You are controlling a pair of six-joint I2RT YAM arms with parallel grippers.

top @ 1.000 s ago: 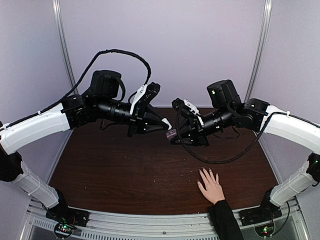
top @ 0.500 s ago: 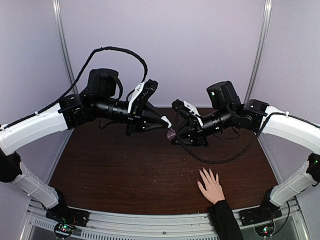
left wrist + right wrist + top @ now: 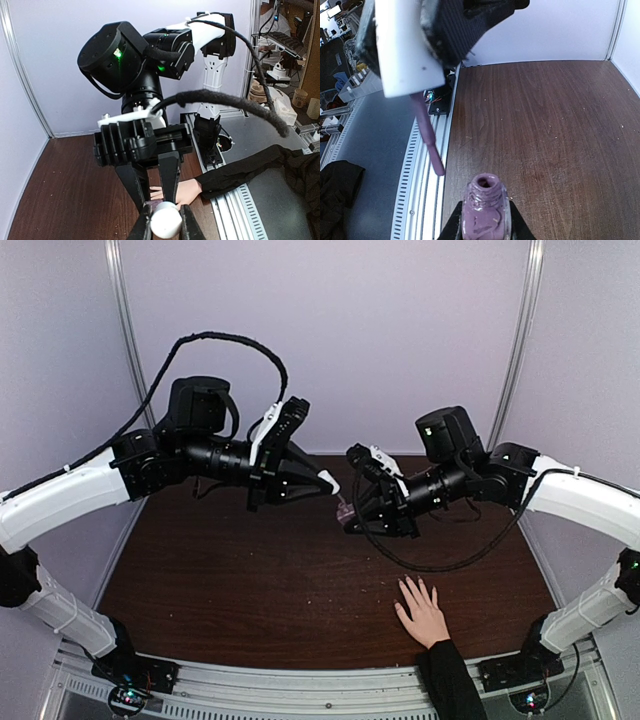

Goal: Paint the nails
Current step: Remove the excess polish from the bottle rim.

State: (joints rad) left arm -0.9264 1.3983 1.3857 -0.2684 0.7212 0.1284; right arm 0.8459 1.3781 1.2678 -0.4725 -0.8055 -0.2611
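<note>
- Top external view: both arms reach inward above the brown table (image 3: 230, 570), and their grippers meet in the air over its far middle.
- We see the left gripper (image 3: 330, 484) closed on a white cap (image 3: 165, 223). In the left wrist view its two dark fingers press the cap from either side.
- A thin purple brush (image 3: 428, 142) slants down from under the cap. In the right wrist view its tip sits just beside the mouth of the bottle (image 3: 485, 212), outside it.
- The right gripper (image 3: 348, 514) is clamped on that small bottle, which holds purple polish. It stands upright between the fingers, its neck uncapped and smeared with purple.
- A light-skinned hand (image 3: 422, 612) lies flat on the table near its front right edge. The fingers are spread and point away from the arm bases.
- A black sleeve (image 3: 450, 685) runs from the wrist back over the metal rail (image 3: 300, 680) at the near edge.
- The nails (image 3: 420, 586) are at the tips of those spread fingers, low on the table and well apart from both grippers. They are too small for us to tell their colour.
- In the left wrist view we make out part of the hand behind the right gripper's fingers, with the sleeve trailing off to the right.
</note>
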